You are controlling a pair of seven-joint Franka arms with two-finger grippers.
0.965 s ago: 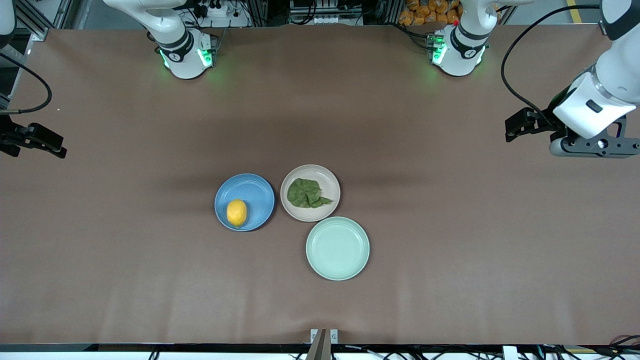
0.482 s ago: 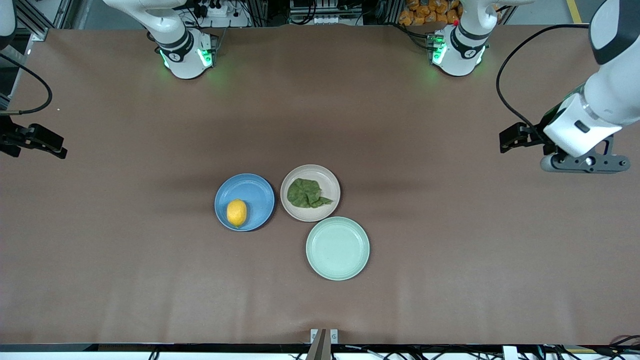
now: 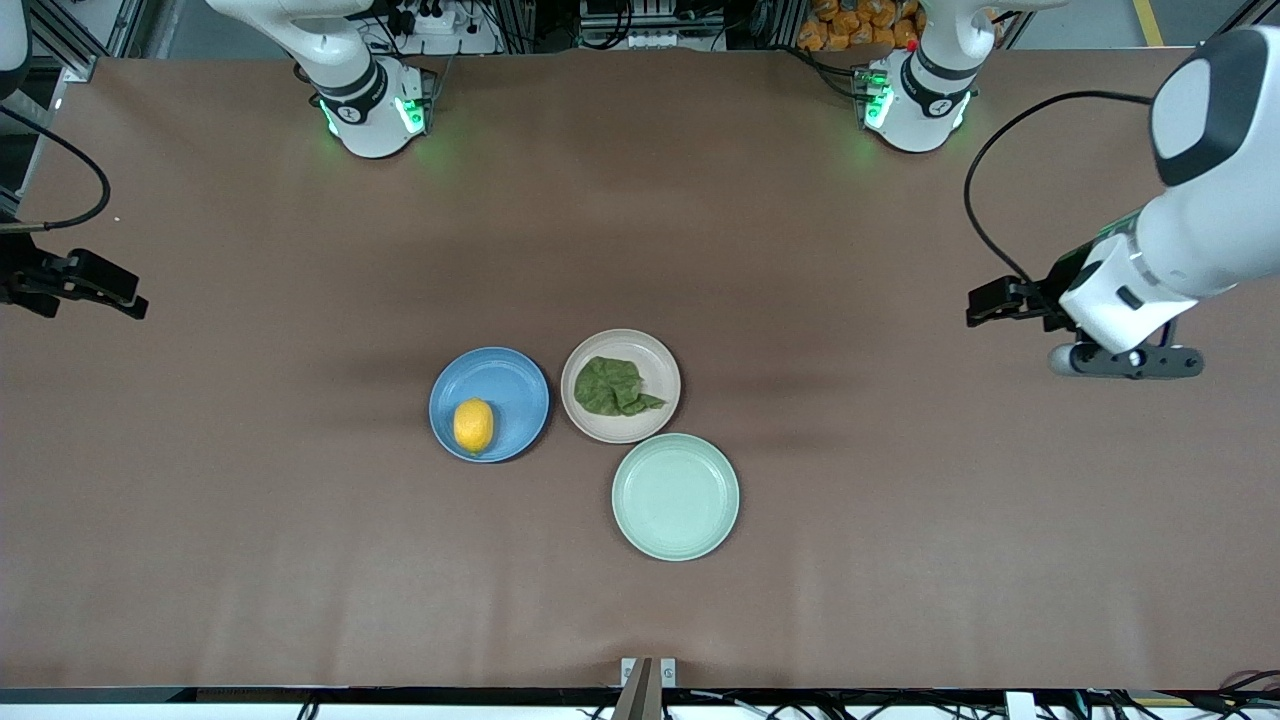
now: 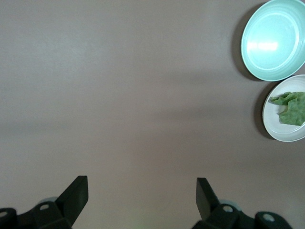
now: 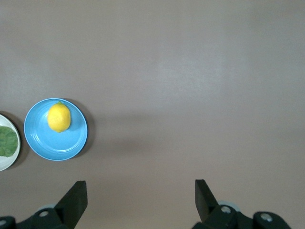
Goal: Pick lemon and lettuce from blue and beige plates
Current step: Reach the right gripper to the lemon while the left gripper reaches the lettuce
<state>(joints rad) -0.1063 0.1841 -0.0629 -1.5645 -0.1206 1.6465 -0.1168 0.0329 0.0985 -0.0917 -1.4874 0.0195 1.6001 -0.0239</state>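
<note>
The lemon (image 3: 473, 425) lies on the blue plate (image 3: 512, 388) in the middle of the table. The lettuce (image 3: 612, 387) lies on the beige plate (image 3: 658, 372) beside it, toward the left arm's end. My left gripper (image 3: 1122, 361) hangs open and empty over bare table at the left arm's end; its wrist view shows the open fingers (image 4: 76, 193), the lettuce (image 4: 291, 107) and the beige plate (image 4: 280, 130). My right gripper (image 5: 140, 198) is open and empty over bare table at the right arm's end. Its wrist view shows the lemon (image 5: 59, 117) on the blue plate (image 5: 64, 143).
A mint-green plate (image 3: 675, 496) stands empty, nearer to the front camera than the beige plate and touching it; it also shows in the left wrist view (image 4: 273, 40). The two arm bases (image 3: 372, 105) stand along the table's back edge. The brown table (image 3: 900, 520) spreads wide around the plates.
My left arm has swung down and inward, toward the plates. My right arm's wrist has shifted slightly inward. The plates, lemon and lettuce have not moved.
</note>
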